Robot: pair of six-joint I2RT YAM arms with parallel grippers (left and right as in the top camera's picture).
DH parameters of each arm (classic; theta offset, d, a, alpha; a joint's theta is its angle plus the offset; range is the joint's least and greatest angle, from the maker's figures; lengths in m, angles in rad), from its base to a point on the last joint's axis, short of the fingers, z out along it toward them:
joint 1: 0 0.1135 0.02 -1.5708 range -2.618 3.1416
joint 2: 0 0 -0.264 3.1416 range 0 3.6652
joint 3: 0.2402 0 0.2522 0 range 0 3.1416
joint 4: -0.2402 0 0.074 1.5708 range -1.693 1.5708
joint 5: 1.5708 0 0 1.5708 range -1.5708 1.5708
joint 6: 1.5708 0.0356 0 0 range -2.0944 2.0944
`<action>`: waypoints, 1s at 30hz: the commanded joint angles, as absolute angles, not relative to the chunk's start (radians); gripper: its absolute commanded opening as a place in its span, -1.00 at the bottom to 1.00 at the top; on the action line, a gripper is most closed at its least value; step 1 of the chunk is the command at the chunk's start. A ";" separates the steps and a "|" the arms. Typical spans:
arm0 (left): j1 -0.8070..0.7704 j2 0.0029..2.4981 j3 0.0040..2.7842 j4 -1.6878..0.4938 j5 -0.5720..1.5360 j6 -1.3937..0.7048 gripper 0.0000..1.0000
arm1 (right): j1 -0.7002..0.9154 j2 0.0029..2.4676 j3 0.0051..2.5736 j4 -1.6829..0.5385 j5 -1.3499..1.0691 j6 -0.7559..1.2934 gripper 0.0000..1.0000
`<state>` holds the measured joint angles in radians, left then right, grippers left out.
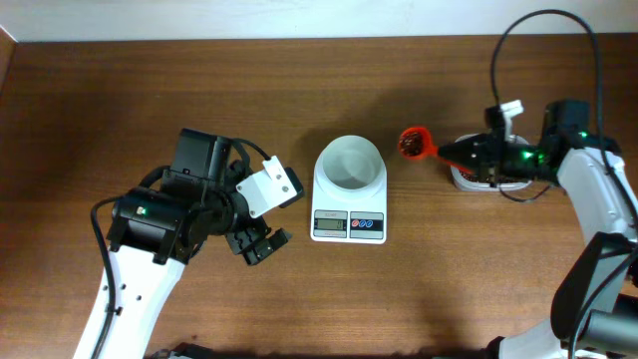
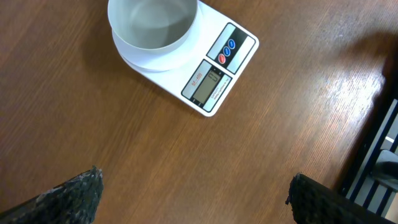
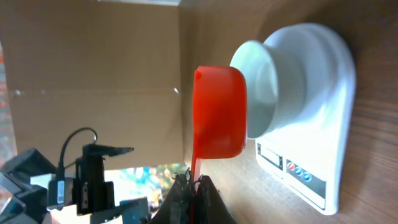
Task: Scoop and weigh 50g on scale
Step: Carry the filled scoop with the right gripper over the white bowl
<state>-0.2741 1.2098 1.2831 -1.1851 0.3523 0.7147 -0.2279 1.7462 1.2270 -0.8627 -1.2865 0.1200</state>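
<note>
Scale [image 1: 349, 226] sits between wide-open left gripper [image 1: 261, 244] and right gripper [image 1: 454, 153] clamping a red scoop [image 1: 414, 143].

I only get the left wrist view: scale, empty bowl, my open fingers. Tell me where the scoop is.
Observer: The scoop is right of the bowl, apart from it and not over it.
Operator: Say what holds it.
Observer: The right gripper, shut on its handle.
Operator: Report the load.
Observer: Overhead, something dark red shows inside the scoop, probably beans. I cannot tell how much.
</note>
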 commanded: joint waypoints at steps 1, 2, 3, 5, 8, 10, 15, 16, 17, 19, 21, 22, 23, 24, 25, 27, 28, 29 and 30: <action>-0.270 1.201 1.297 -1.184 0.367 0.728 0.98 | -0.174 1.759 1.229 -0.859 -1.328 0.113 -0.91; -0.270 1.201 1.297 -1.184 0.367 0.728 0.98 | -0.161 1.759 1.229 -0.856 -1.328 0.113 -0.92; -0.270 1.201 1.297 -1.184 0.367 0.728 0.98 | -0.149 1.759 1.229 -0.853 -1.328 0.113 -0.92; -0.270 1.201 1.297 -1.184 0.367 0.728 0.98 | -0.118 1.759 1.229 -0.834 -1.328 0.137 -0.92; -0.270 1.201 1.297 -1.184 0.367 0.728 0.98 | -0.076 1.759 1.229 -0.763 -1.327 0.196 -0.92; -0.270 1.201 1.297 -1.184 0.367 0.728 0.98 | -0.056 1.759 1.229 -0.725 -1.324 0.220 -0.92; -0.270 1.201 1.297 -1.184 0.367 0.728 0.98 | 0.003 1.759 1.229 -0.644 -1.255 0.226 -0.92; -0.270 1.201 1.297 -1.184 0.367 0.728 0.98 | 0.017 1.759 1.229 -0.629 -1.217 0.225 -0.92; -0.270 1.201 1.297 -1.184 0.367 0.728 0.98 | 0.028 1.759 1.229 -0.617 -1.193 0.225 -0.92; -0.270 1.201 1.297 -1.184 0.367 0.728 0.98 | 0.043 1.759 1.229 -0.597 -1.160 0.216 -0.92; -0.270 1.201 1.297 -1.184 0.367 0.728 0.98 | 0.064 1.759 1.229 -0.564 -1.086 0.198 -0.92; -0.270 1.201 1.297 -1.184 0.367 0.728 0.98 | 0.071 1.759 1.229 -0.555 -1.064 0.177 -0.92; -0.270 1.201 1.297 -1.184 0.367 0.728 0.98 | 0.078 1.759 1.229 -0.548 -1.034 0.155 -0.92; -0.270 1.201 1.297 -1.184 0.367 0.728 0.98 | 0.085 1.759 1.229 -0.548 -1.002 0.128 -0.92; -0.270 1.201 1.297 -1.184 0.367 0.728 0.98 | 0.090 1.759 1.229 -0.548 -0.977 0.101 -0.92; -0.270 1.201 1.297 -1.184 0.367 0.728 0.98 | 0.097 1.759 1.229 -0.548 -0.949 0.065 -0.92; -0.270 1.201 1.297 -1.184 0.367 0.728 0.98 | 0.102 1.759 1.229 -0.548 -0.932 0.036 -0.92; -0.270 1.201 1.297 -1.184 0.367 0.728 0.98 | 0.107 1.759 1.229 -0.548 -0.919 0.009 -0.92; -0.270 1.201 1.297 -1.184 0.367 0.728 0.98 | 0.113 1.759 1.229 -0.548 -0.894 -0.025 -0.92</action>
